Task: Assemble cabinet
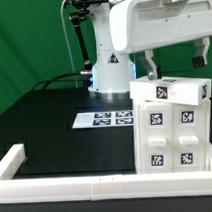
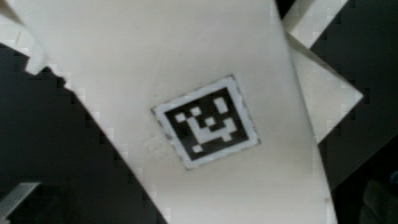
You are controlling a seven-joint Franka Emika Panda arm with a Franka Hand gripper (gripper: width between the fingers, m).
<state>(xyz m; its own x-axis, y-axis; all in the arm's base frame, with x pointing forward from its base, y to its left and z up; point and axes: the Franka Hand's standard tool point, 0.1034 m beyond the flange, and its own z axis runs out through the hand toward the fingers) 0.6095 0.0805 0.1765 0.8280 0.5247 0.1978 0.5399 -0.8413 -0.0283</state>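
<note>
You're looking at a robotics lab bench. A green backdrop curtain (image 1: 31, 37) hangs behind the black desk (image 1: 44, 117), which a white rail frame (image 1: 57, 182) edges. The marker board (image 1: 105, 119) lies at the arm's base (image 1: 110, 76), and fiducial tags cover the cabinet (image 1: 173, 126) at four o'clock.

Bright even light, low resolution; wrist view soft, blurred
</note>
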